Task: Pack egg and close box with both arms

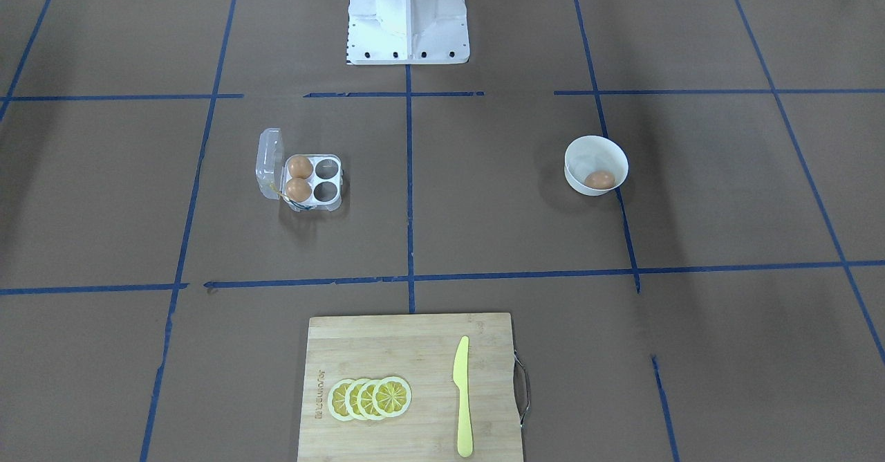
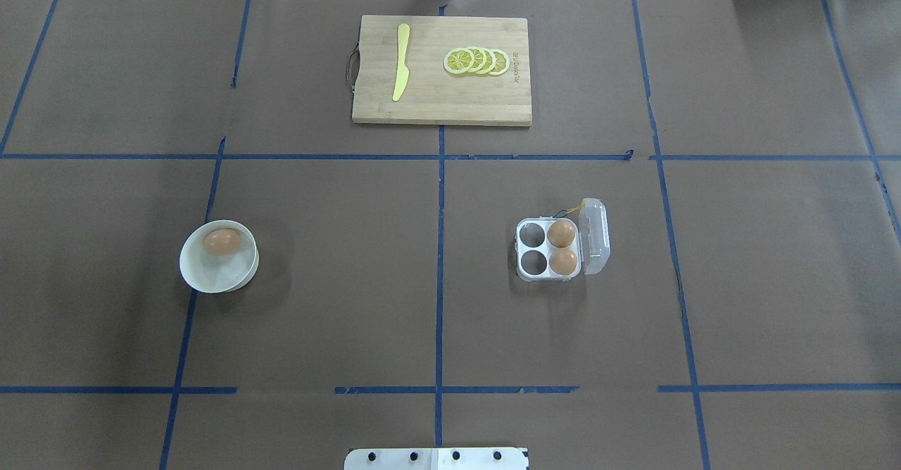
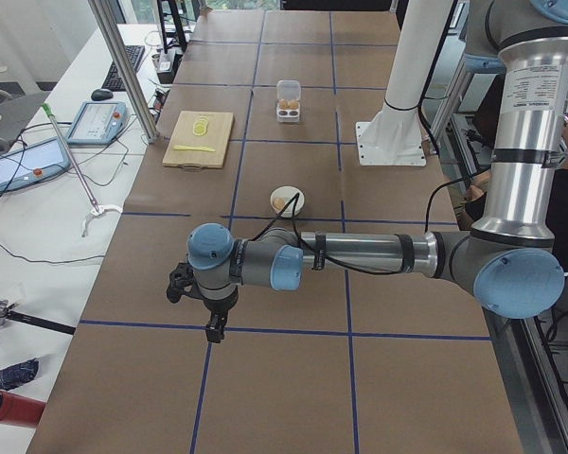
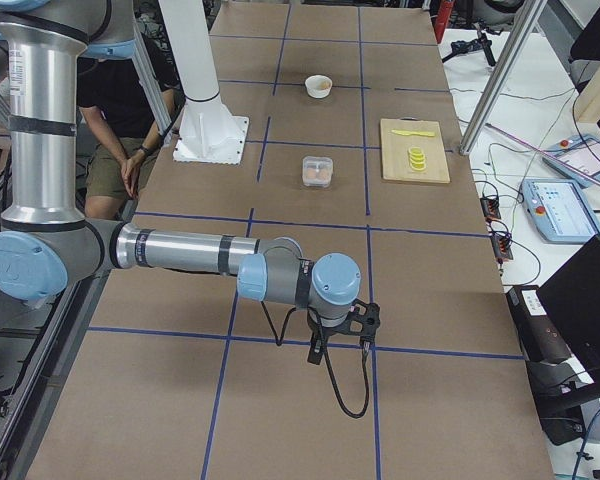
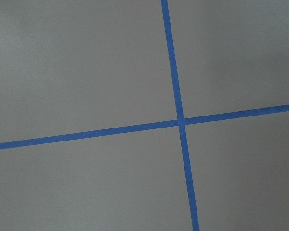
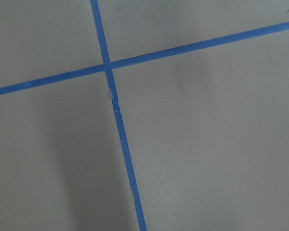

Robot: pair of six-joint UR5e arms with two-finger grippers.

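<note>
Counter (image 2: 338, 280): brown paper, gridded with blue tape (image 5: 180, 120).

- Egg (image 2: 222, 241), tan-brown, lies in the white bowl (image 2: 215, 274) on the robot's left half of the counter. It rests against the bowl's far inner wall.
- Box (image 2: 547, 248), clear plastic with four cups, sits on the robot's right half, just past the centre tape line and well apart from the bowl.
- Box lid (image 2: 595, 236) is open, hinged back on the side away from the centre line. A yellow string (image 2: 566, 210) trails at its far corner.
- Two more eggs sit in the box, one in the far cup (image 2: 562, 233) and one in the near cup (image 2: 564, 261), both in the row next to the hinge.
- Left gripper (image 3: 208, 307) hangs well above the counter near a tape crossing, at the robot's left end and well apart from the bowl. It points down. Cannot tell whether its jaws are apart or together.
- Right gripper (image 4: 342, 328) hangs well above the counter at the opposite end, also near a tape line and well apart from the box. Jaw state cannot be told either.
- Both wrist views show only paper and crossed tape.
- Far side, centre: bamboo cutting board (image 2: 436, 108) with a fan of lemon slices (image 2: 477, 61) and a yellow knife (image 2: 400, 69).
- White pedestal (image 1: 408, 19) stands at the robot's edge.
</note>
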